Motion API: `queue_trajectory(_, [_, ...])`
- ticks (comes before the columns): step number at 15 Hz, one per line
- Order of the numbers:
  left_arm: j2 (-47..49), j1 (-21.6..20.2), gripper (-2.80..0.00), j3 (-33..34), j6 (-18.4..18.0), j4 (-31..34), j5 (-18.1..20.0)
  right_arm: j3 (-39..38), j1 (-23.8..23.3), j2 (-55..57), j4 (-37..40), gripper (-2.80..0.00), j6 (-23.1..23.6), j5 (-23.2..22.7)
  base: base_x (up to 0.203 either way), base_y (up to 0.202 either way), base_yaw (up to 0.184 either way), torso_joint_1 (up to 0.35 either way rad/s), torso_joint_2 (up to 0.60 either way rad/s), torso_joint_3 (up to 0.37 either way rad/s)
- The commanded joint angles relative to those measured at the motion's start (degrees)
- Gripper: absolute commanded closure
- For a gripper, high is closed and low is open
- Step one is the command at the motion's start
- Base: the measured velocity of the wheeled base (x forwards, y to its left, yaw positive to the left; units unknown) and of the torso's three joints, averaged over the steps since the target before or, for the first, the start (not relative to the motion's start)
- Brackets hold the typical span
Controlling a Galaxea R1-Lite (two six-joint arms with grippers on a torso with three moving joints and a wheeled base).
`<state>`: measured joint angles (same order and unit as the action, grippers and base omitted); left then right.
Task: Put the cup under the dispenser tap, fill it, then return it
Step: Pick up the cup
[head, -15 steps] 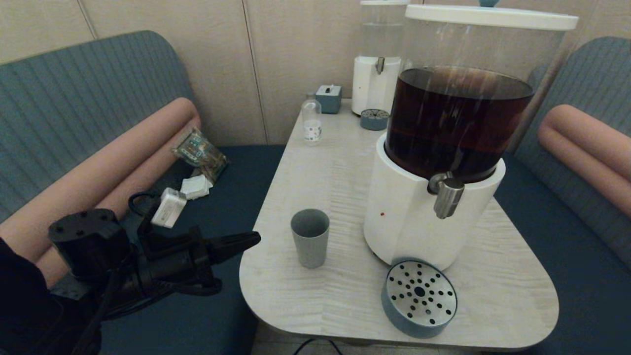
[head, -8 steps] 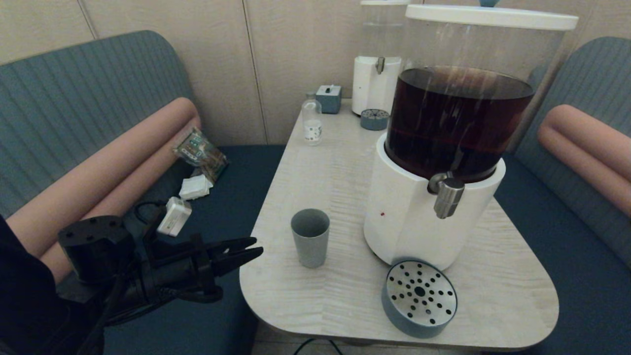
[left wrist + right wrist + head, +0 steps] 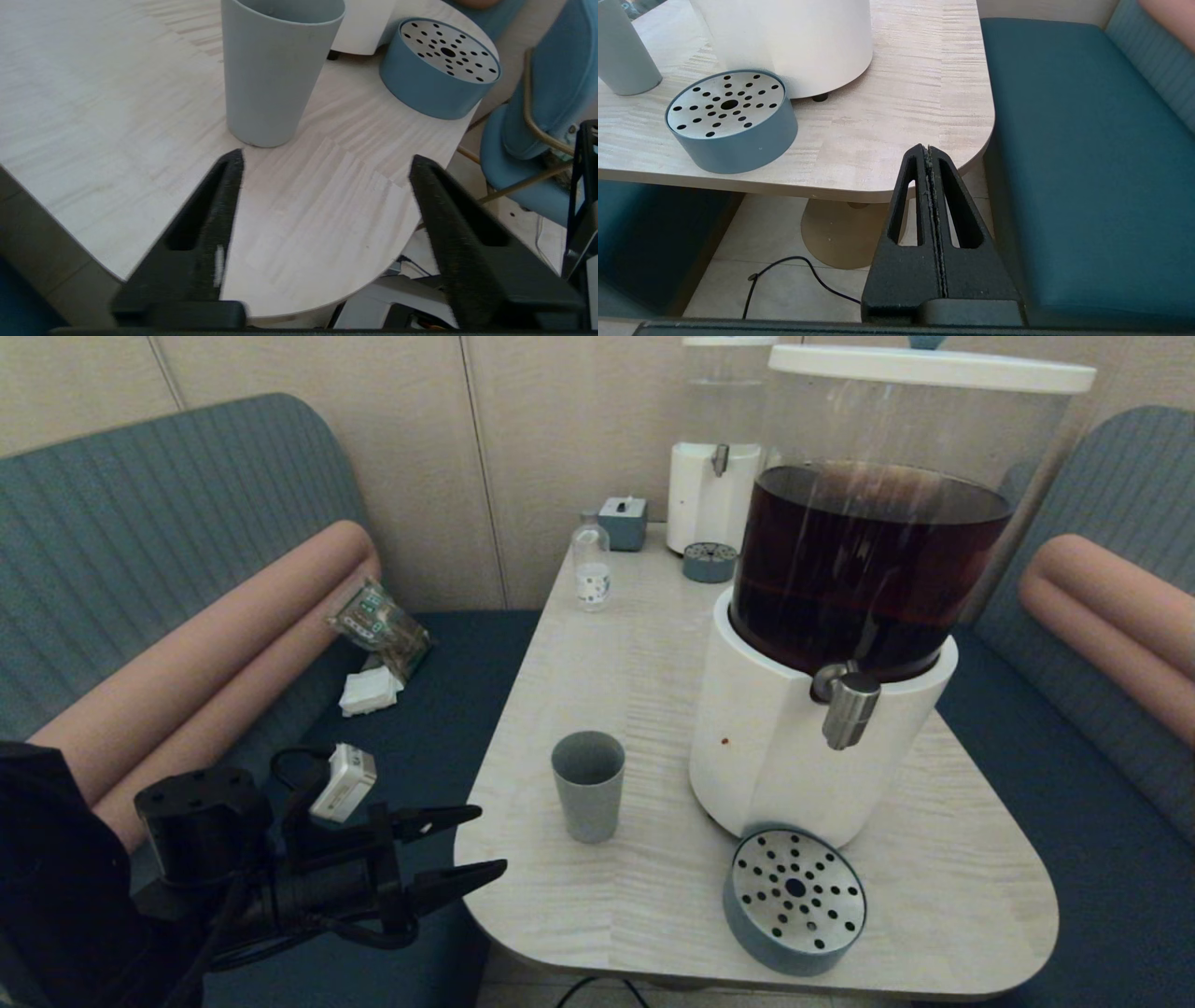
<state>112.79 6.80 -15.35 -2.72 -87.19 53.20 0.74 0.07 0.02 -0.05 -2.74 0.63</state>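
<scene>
The grey-blue cup (image 3: pixel 587 786) stands upright on the pale wooden table (image 3: pixel 644 644), left of the big dispenser's white base (image 3: pixel 775 747). The brushed-steel tap (image 3: pixel 848 707) juts from that base, above the round perforated drip tray (image 3: pixel 794 901). My left gripper (image 3: pixel 485 843) hovers at the table's near-left edge, open and empty, a short way from the cup (image 3: pixel 275 70). In the left wrist view the left gripper (image 3: pixel 327 161) frames bare table just short of the cup's foot. My right gripper (image 3: pixel 928 148) is shut below the table's near-right corner, out of the head view.
A smaller clear-tank dispenser (image 3: pixel 714 448), its little drip tray (image 3: pixel 709 561), a small grey box (image 3: pixel 623 522) and a clear labelled bottle (image 3: pixel 590 569) stand at the table's far end. Teal benches flank the table; packets (image 3: pixel 378 625) lie on the left seat.
My left gripper has gone from shut to open, its fingers spreading apart. The arm has sunk a little and edged toward the table's near-left edge. The cup has not moved.
</scene>
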Motion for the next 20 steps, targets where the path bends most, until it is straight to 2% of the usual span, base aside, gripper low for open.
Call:
queue_trajectory(1, [2.3,-0.1,-2.8,-1.8,0.0,-0.5,1.0,0.0,0.0,0.1,0.0,0.0,0.0,0.0,0.0,0.0,0.0,0.0,0.0,0.0])
queue_trajectory(4, [4.5,0.8,-2.8,-4.6,0.1,-0.5,3.2,0.0,0.0,0.0,0.0,0.0,-0.1,0.0,0.0,0.0,0.0,0.0,0.0,0.0])
queue_trajectory(10, [11.8,4.0,-2.8,-13.2,0.3,-0.5,3.3,0.0,0.0,0.0,0.0,0.0,0.0,0.0,0.0,0.0,0.0,0.0,0.0,0.0])
queue_trajectory(20, [18.8,5.9,-2.8,-25.4,1.5,-0.5,2.9,0.1,0.0,0.0,0.5,0.0,0.0,0.0,0.0,0.0,0.0,0.0,0.0,0.0])
